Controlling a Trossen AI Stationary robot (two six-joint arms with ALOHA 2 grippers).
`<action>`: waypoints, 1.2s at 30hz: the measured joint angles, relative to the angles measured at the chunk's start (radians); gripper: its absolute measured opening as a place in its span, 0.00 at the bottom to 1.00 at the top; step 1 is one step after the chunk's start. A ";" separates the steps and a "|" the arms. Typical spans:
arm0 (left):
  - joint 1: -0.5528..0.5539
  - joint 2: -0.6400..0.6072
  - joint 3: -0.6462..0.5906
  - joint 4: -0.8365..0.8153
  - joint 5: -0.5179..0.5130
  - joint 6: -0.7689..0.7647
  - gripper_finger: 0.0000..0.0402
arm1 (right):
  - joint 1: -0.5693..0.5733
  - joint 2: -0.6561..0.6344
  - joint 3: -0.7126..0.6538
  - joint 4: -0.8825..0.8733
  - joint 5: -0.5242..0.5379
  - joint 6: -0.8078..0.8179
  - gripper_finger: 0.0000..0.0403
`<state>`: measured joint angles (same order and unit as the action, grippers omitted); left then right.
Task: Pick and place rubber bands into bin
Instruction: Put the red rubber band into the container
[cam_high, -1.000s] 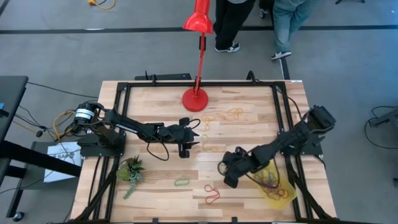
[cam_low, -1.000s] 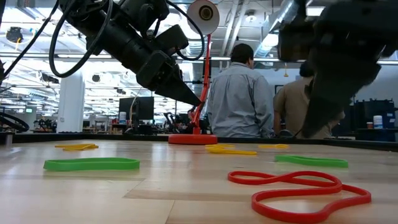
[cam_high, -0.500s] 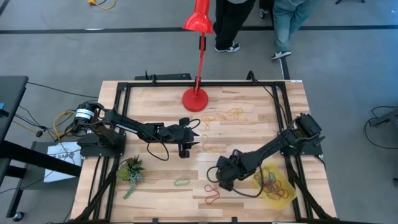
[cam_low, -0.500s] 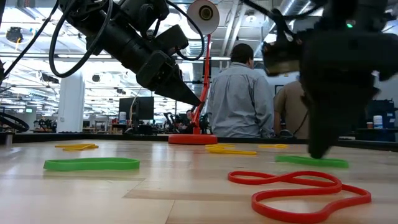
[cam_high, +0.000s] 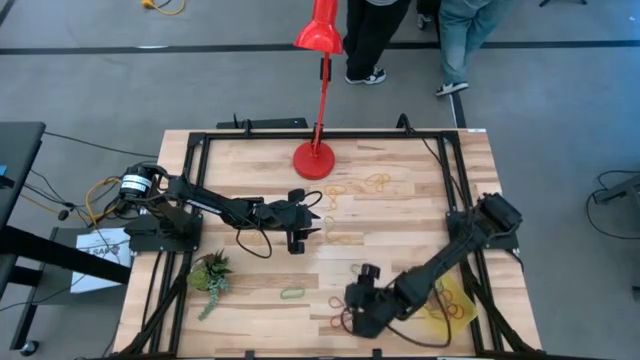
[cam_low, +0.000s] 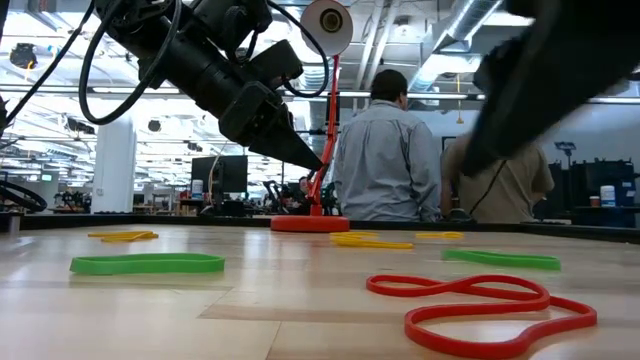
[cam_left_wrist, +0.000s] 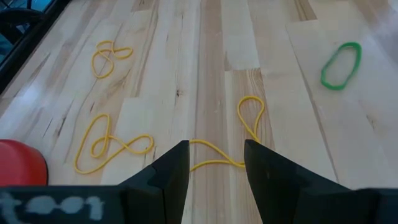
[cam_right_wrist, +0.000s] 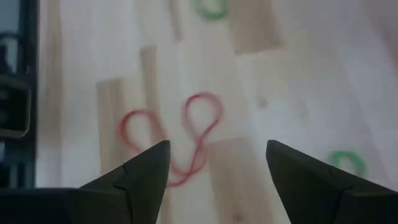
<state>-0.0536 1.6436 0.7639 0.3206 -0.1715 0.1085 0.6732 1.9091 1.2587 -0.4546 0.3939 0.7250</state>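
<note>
My right gripper (cam_high: 347, 318) hangs wide open and empty, just over a twisted red rubber band (cam_right_wrist: 186, 140) lying flat on the pale wooden bench (cam_high: 400, 215). Behind that gripper, the small translucent yellow plastic bin (cam_high: 452, 305) holds several bands. My left gripper (cam_left_wrist: 214, 163) waits, open too, above a thin yellow rubber band (cam_left_wrist: 239, 134).

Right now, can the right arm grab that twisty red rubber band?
Probably yes. The right tool hangs open right above the red rubber band, with only bare table between them. Nothing blocks the way; it just needs to drop down and close.
</note>
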 joint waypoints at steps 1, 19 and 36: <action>0.000 0.000 0.000 0.000 0.000 0.000 0.36 | 0.011 0.010 0.000 0.001 0.001 0.000 0.65; 0.000 0.000 0.000 -0.002 0.000 0.000 0.36 | 0.041 0.062 -0.001 0.087 -0.063 0.036 0.65; 0.000 0.000 0.000 -0.019 0.000 0.000 0.36 | 0.064 0.155 0.001 0.109 -0.007 0.029 0.64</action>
<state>-0.0536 1.6436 0.7635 0.3016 -0.1715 0.1085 0.7373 2.0640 1.2595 -0.3460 0.3868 0.7536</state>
